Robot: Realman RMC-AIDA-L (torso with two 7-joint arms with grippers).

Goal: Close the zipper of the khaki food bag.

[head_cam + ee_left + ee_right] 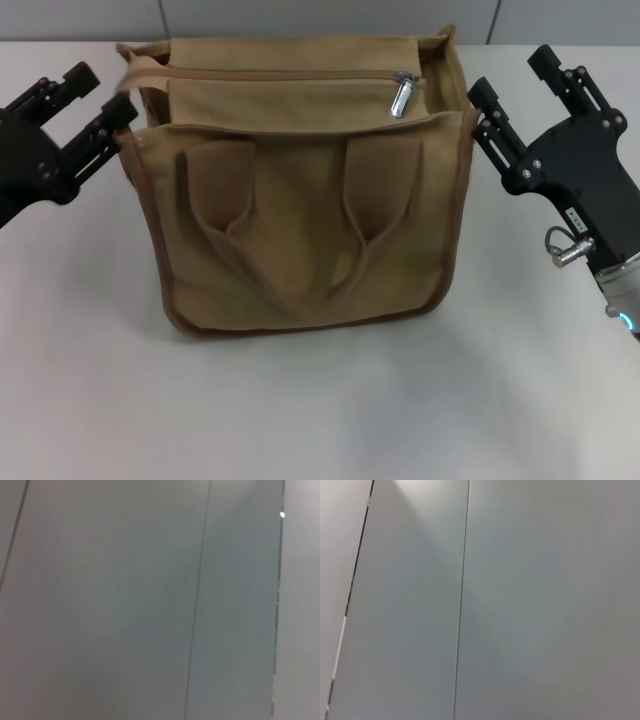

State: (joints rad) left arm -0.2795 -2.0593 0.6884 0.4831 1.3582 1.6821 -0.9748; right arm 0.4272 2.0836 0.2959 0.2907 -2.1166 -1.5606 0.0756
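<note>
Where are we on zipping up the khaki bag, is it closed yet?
Looks nearly or fully done: the zipper line appears shut along the top panel of the khaki food bag, and its pull tab sits at the end on the robot's right. Nothing is in hand: the left gripper and right gripper are open beside the bag's top corners. What's left is confirming the last stretch is sealed.

Khaki food bag [300,230] with brown trim; silver zipper [403,95] pull.
</note>
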